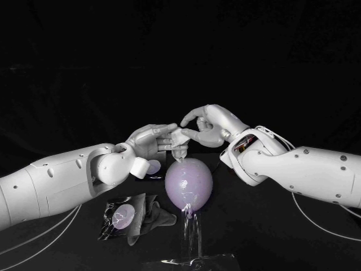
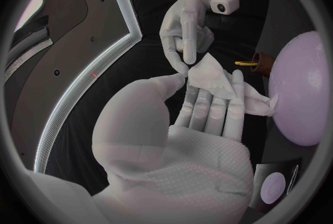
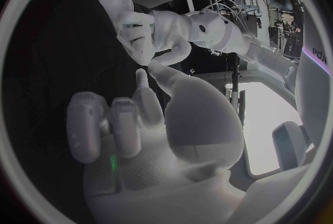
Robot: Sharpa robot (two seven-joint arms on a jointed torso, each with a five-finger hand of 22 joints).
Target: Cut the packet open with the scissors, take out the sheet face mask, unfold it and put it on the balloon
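Out on the left, the packet lies on the table at about seven o'clock from the balloon. It looks opened, its job apparently done. Moving in, the left hand sits at eleven o'clock of the balloon, thumb and fingers grasping the sheet face mask, a white crumpled wad hanging just above the balloon's top. Centre stage, the balloon stands upright on its clear stand, bare, with nothing on it yet. And at one o'clock the right hand reaches in, fingertips meeting the wad's upper corner. Whether they have pinched it or merely touch it, the views don't settle. So this looks like the unfolding step. Next up, most likely: the right hand needs a firm hold on a free edge, then both hands draw apart to spread the sheet before lowering it over the balloon.
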